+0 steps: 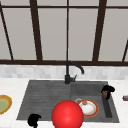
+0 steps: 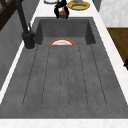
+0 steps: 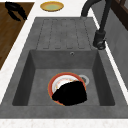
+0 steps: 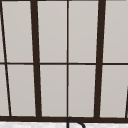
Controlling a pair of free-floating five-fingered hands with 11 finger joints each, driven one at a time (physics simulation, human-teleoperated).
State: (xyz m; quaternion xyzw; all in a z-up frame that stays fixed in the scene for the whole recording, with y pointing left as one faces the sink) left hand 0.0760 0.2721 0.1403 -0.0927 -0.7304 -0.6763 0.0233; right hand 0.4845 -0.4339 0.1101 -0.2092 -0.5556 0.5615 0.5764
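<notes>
A yellow-rimmed plate [image 1: 4, 104] sits on the counter at far left. The left hand [image 1: 33, 120] hangs at the sink's [image 1: 45, 95] near edge, fingers curled, holding nothing. A red ball [image 1: 67, 114] fills the near foreground beside an orange-rimmed plate [image 1: 88, 108] (in the basin). At the basin's right edge, the right hand [image 1: 107, 90] grips a small brown object [image 1: 105, 94].

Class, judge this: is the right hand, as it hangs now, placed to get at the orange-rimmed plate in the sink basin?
Probably yes: the right hand, curled round a small brown thing, hangs at the basin's right edge; the plate lies uncovered below it.
</notes>
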